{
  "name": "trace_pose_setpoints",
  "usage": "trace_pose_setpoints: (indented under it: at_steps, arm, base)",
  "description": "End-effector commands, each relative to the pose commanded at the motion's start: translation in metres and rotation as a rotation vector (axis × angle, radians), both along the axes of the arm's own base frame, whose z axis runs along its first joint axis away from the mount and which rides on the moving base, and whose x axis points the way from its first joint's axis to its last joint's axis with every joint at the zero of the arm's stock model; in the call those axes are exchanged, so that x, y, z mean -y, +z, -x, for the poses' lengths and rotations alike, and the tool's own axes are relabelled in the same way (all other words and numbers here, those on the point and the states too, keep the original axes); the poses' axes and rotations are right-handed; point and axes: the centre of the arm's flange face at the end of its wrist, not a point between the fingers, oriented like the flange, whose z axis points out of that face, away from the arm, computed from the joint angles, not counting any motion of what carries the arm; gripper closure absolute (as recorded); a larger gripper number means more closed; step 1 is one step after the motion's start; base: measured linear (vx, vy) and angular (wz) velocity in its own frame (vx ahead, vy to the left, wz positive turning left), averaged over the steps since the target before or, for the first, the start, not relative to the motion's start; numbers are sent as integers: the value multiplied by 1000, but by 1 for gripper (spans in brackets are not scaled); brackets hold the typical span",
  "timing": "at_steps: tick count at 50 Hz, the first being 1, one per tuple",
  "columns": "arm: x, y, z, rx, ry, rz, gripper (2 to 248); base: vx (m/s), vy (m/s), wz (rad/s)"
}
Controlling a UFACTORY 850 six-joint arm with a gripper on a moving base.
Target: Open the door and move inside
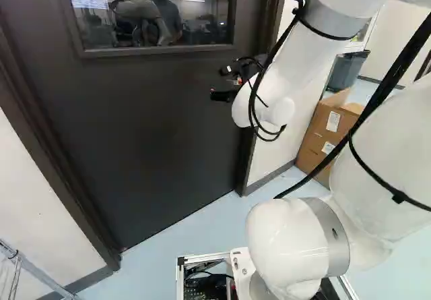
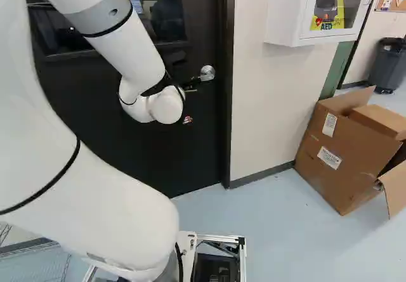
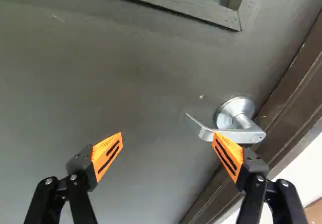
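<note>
The dark door (image 1: 155, 118) stands closed in its frame, with a window in its upper part. Its silver lever handle (image 3: 231, 133) lies ahead of one finger in the wrist view, partly covered by that orange pad; whether they touch I cannot tell. My gripper (image 1: 225, 84) is near the door's handle side in the left base view; in the right base view the arm's wrist hides most of it beside the round handle base (image 2: 207, 73). Seen from the wrist, the gripper (image 3: 167, 146) is wide open, with only door surface between its fingers.
The door frame (image 2: 226, 79) and a pale wall (image 2: 263, 111) adjoin the handle side. Cardboard boxes (image 2: 342, 155) stand on the floor to the right, below a white wall cabinet (image 2: 288, 9). A dark bin (image 2: 388, 66) is farther back. A wire rack (image 1: 30, 273) stands at the left.
</note>
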Motion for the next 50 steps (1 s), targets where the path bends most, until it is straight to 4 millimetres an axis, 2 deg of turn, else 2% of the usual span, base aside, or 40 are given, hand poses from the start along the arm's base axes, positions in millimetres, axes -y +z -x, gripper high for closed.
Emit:
trace_pose_setpoints:
  at_steps: [25,38,50]
  arm:
    - [10,25,-42,48,-16,4,3]
    - [10,27,-53,49,-15,4,3]
    - [11,17,-61,28,-14,2,3]
  base:
    - [0,0,0]
    - [0,0,0]
    - [0,0,0]
